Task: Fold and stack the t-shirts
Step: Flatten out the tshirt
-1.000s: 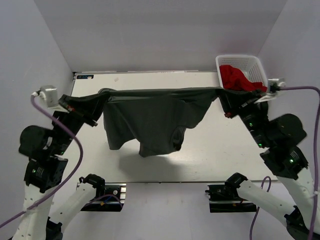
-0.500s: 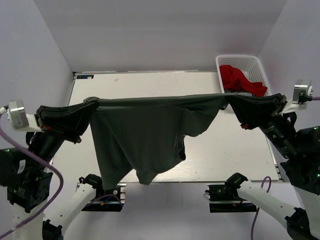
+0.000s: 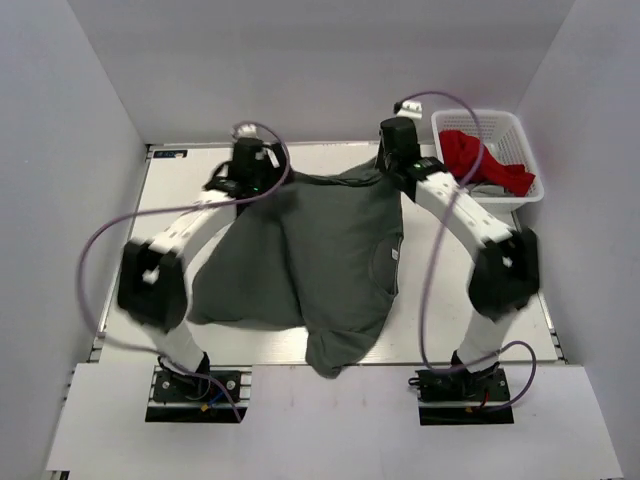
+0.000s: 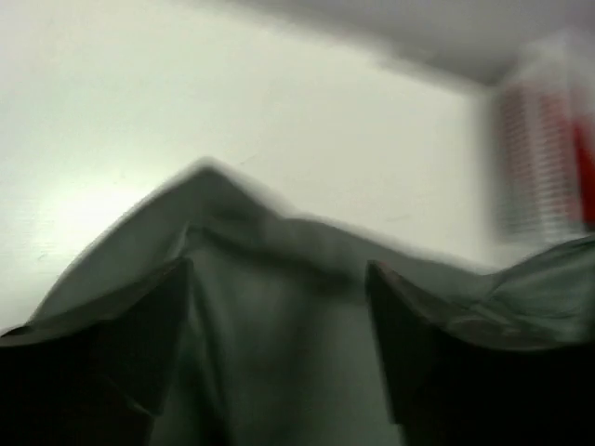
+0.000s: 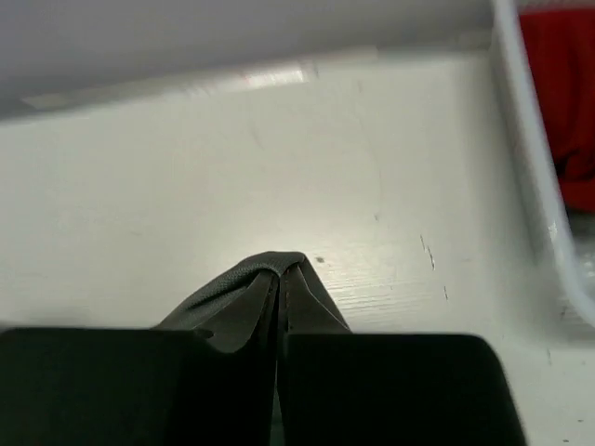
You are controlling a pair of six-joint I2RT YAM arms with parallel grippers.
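white table (image 3: 310,158) carries only part of the olive-grey t-shirt (image 3: 310,260), which is spread across the middle with its far part still up in the air. its near part spills over the front edge between the two arm bases. that overhang looks like the main hazard: once the far edge is let go, the hanging weight may drag the cloth toward the bases, or a later fold may start from a crooked outline.

the lattice basket (image 3: 470,115) sits at the far right corner with the red t-shirt (image 3: 475,155) heaped inside. it is near the right arm, so a wide sweep on that side could catch the rim or hook the red cloth.

the right end effector (image 5: 279,325) is pressed together on a ridge of dark fabric well above the table. the left end effector (image 4: 279,269) shows its fingers apart with cloth lying loose in the gap, though that view is blurred. if one side is free and the other clamped, any pull from the right would skew the shirt and bunch the far edge into creases.
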